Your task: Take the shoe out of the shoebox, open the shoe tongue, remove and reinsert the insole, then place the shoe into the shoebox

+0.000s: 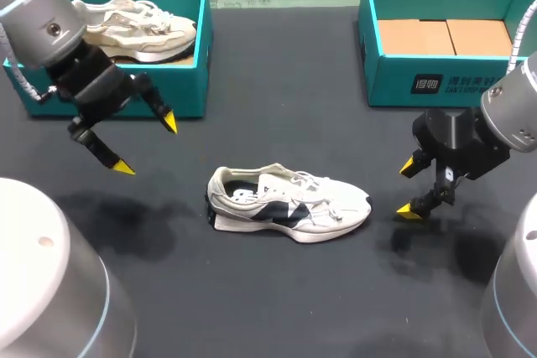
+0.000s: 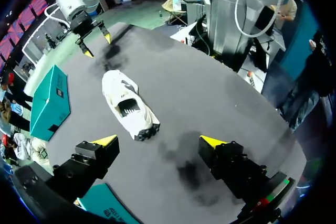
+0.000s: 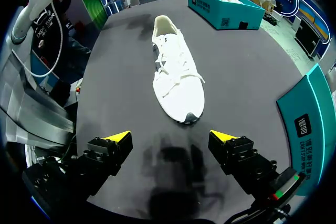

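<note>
On the dark tabletop, between the 2 arms, a white shoe with dark side panels stands on its sole, outside both boxes. Its toe points toward the right claw and its heel toward the left claw. White laces cross the top of the shoe, and the opening at the heel end faces up.

The left claw hangs above the tabletop near the far left, well apart from the shoe's heel. Its 2 yellow-tipped fingers are spread wide, with mostly bare tabletop showing between them in the left wrist view.

The right claw hangs near the shoe's toe without touching it. Its 2 fingers are also spread apart. In the right wrist view the toe lies just ahead of the gap between the tips.

A teal left box sits open at the far left edge of the tabletop, with a second shoe, pale in colour, resting inside it. A teal right box sits open at the far right edge, with brown cardboard inside.
</note>
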Controlling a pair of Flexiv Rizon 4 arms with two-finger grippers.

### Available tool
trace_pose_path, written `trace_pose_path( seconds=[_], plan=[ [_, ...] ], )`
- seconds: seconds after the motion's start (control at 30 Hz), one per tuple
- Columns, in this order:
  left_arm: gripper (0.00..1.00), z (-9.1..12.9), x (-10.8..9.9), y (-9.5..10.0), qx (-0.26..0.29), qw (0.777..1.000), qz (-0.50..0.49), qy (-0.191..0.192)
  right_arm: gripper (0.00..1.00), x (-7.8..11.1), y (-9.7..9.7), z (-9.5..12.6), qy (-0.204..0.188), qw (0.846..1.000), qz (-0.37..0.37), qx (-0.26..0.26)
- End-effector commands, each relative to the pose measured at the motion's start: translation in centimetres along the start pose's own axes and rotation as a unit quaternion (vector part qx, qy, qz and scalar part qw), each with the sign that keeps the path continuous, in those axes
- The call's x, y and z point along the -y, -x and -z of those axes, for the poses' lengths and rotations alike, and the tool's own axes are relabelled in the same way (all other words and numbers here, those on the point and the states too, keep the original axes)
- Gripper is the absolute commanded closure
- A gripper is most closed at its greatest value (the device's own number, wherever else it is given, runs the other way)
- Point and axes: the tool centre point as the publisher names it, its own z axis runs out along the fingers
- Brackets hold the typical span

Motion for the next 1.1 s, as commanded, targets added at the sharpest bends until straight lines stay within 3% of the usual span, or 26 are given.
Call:
trace_pose_path(
  seconds=[0.03,0.2,0.33,0.7,0.77,0.9,1.1],
  plan=[
    [0.00,-0.3,-0.3,-0.4,0.058,0.993,0.095,-0.038,0.00,0.0,-0.1,0.0,0.000,1.000,0.000,0.001],
    [0.00,-1.7,-1.6,-0.7,0.112,0.966,0.216,-0.085,0.00,0.0,-0.1,0.0,0.000,1.000,0.000,0.001],
    [0.00,-3.1,-2.5,-1.3,0.116,0.957,0.237,-0.117,0.00,0.0,-0.1,0.0,0.000,1.000,0.000,0.001],
    [0.00,-3.1,-2.5,-1.3,0.116,0.957,0.237,-0.117,0.00,0.0,-0.1,0.0,0.000,1.000,0.000,0.001],
    [0.00,-5.3,-3.3,-1.2,0.104,0.959,0.231,-0.123,0.00,0.0,-0.1,0.0,0.000,1.000,0.000,0.001],
    [0.00,-8.4,-5.2,-0.9,0.060,0.958,0.218,-0.178,0.00,0.0,-0.1,0.0,0.000,1.000,0.000,0.001],
    [0.00,-9.9,-6.5,-0.6,0.055,0.931,0.250,-0.259,0.00,0.0,-0.1,0.0,0.000,1.000,0.000,0.001]
  ],
)
